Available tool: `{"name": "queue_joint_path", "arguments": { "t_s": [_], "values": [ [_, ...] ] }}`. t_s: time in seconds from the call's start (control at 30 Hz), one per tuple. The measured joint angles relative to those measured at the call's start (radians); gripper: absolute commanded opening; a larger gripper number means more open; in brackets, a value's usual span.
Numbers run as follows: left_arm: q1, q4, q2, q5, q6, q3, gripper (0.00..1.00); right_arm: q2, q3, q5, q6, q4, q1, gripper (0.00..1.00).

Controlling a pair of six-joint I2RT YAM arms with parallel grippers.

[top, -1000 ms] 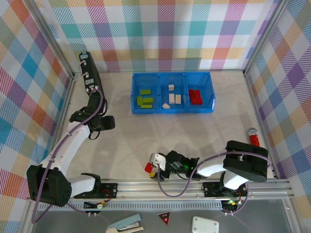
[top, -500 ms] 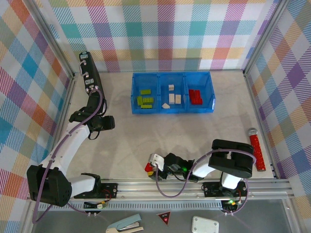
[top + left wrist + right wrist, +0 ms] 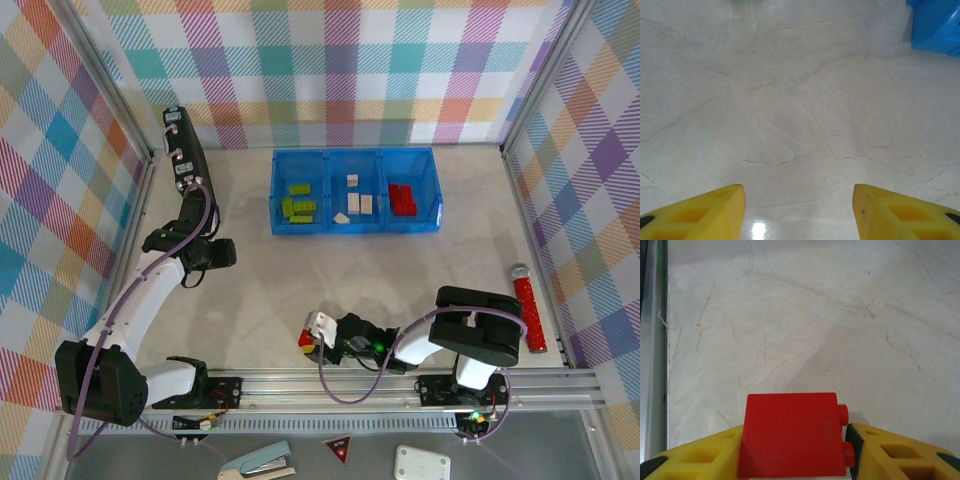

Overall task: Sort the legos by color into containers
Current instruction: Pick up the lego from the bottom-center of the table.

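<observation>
That last loose red lego [image 3: 790, 440] is sitting right between the yellow fingers [image 3: 895, 455] of your right gripper [image 3: 797, 429]. It's down near the front edge of the table [image 3: 420, 270], just up from the metal rail [image 3: 400, 380] and a bit left of centre. On the wrist cam both fingers look snug against its sides, with the studs poking toward the right-hand finger. So that gripper is clamped on the brick. Can't tell whether it's lifted or resting on the table, tbh.

The other bricks are in the blue tray [image 3: 356, 229] at the back of the table, well apart from the one you're holding:
- The green legos [image 3: 298, 205] are in the left compartment.
- The cream legos [image 3: 355, 200] are in the middle one.
- The red legos [image 3: 402, 198] are in the right one.

Your left gripper [image 3: 799, 210] has its fingers partway apart with nothing between them, just bare table underneath. A corner of the blue tray pokes into the top right of its wrist cam.

Further out, a red and silver stick [image 3: 525, 305] lies on the table near the right wall. On the near side of the rail there's a stapler [image 3: 258, 462], a small red triangle [image 3: 338, 448] and a white box [image 3: 422, 463].
</observation>
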Motion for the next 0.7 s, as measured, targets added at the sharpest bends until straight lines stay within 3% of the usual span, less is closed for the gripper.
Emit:
{"name": "queue_joint_path", "arguments": {
  "t_s": [0.37, 0.7],
  "values": [
    [0.000, 0.000, 0.000, 0.000, 0.000, -0.006, 0.58, -0.086, 0.006, 0.000, -0.005, -0.045, -0.158, 0.39],
    [0.003, 0.004, 0.000, 0.001, 0.000, -0.006, 0.58, -0.446, -0.075, 0.033, -0.007, -0.255, -0.377, 0.31]
  ]
}}
